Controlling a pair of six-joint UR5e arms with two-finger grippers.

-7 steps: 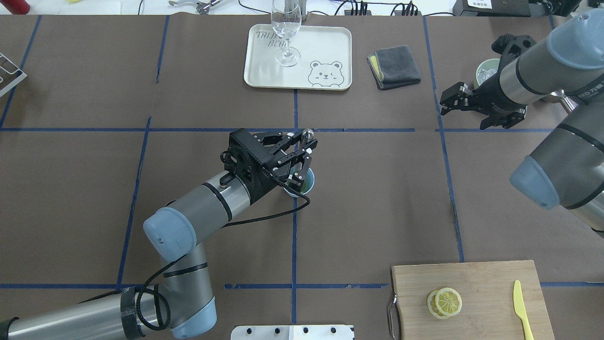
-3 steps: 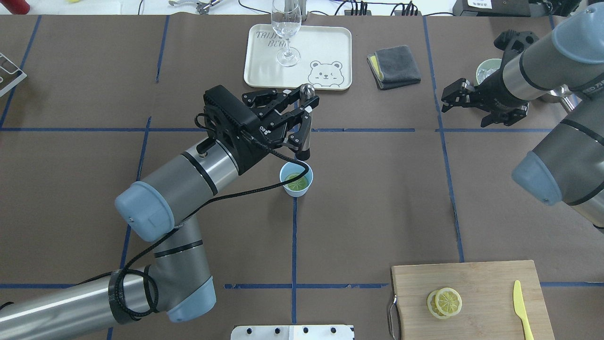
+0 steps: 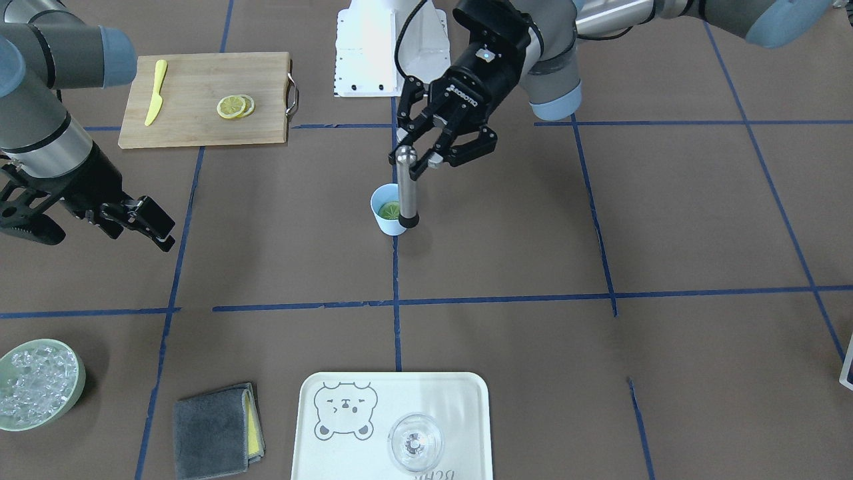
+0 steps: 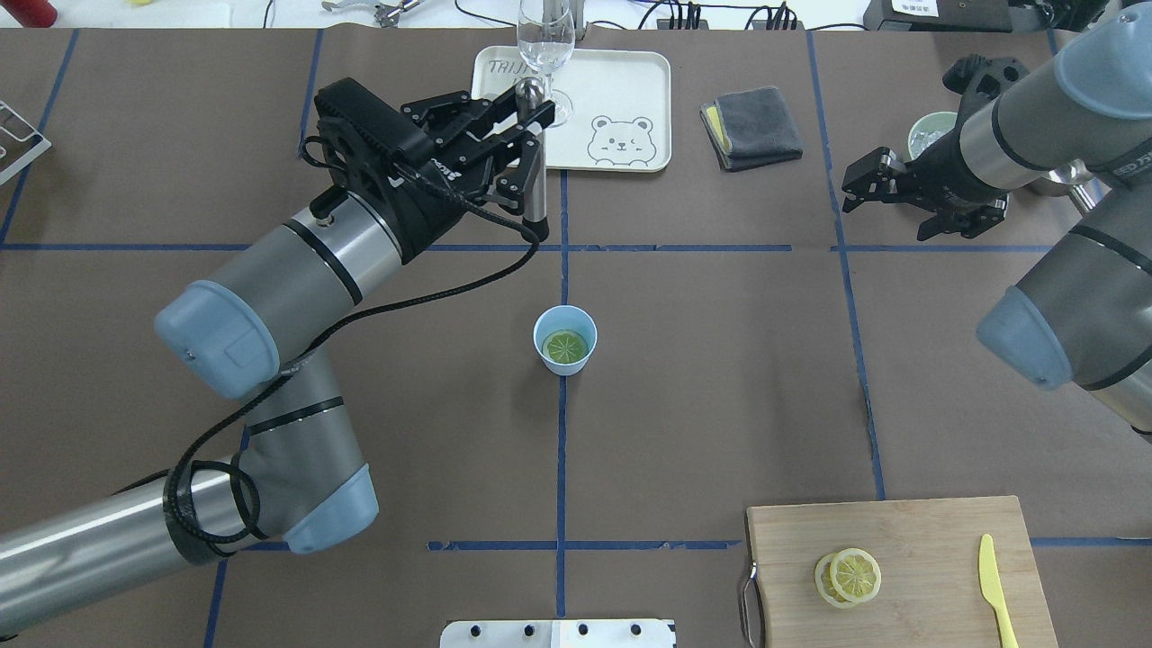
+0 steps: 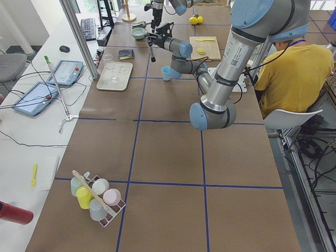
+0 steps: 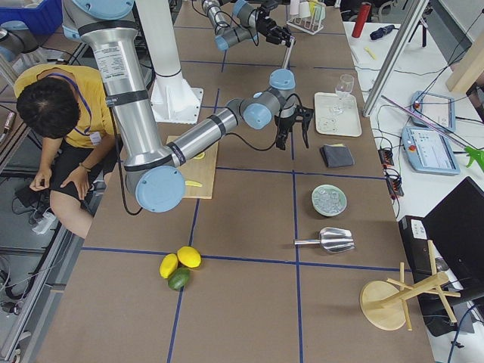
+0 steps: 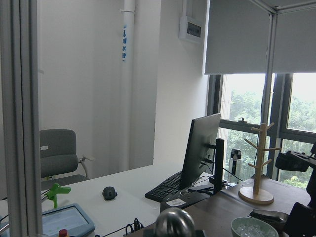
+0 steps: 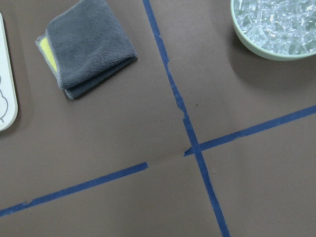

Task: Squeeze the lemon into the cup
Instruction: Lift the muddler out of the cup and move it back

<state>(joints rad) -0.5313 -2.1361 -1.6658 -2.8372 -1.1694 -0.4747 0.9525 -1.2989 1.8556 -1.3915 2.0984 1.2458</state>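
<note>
The light-blue cup (image 4: 565,324) stands at the table's middle, with the round lemon slice (image 4: 565,346) lying flat inside it. Both also show in the front-facing view, the cup (image 3: 385,223) and the lemon (image 3: 389,211). My left gripper (image 4: 531,126) is shut on a silver muddler (image 4: 536,184) with a round knob and a black tip. It holds the muddler upright in the air beyond the cup, near the tray. My right gripper (image 4: 859,184) is open and empty at the far right, beside the ice bowl.
A white bear tray (image 4: 621,90) with a clear glass (image 4: 544,54) lies at the back. A grey cloth (image 4: 751,126) and a green bowl of ice (image 3: 36,383) are nearby. A wooden board (image 4: 918,540) bears two overlapping lemon slices (image 4: 848,576) and a yellow knife (image 4: 994,585).
My left gripper has lifted the muddler out of the cup and carried it away toward the tray, uncovering the cup and the lemon slice. The right gripper has barely moved.
</note>
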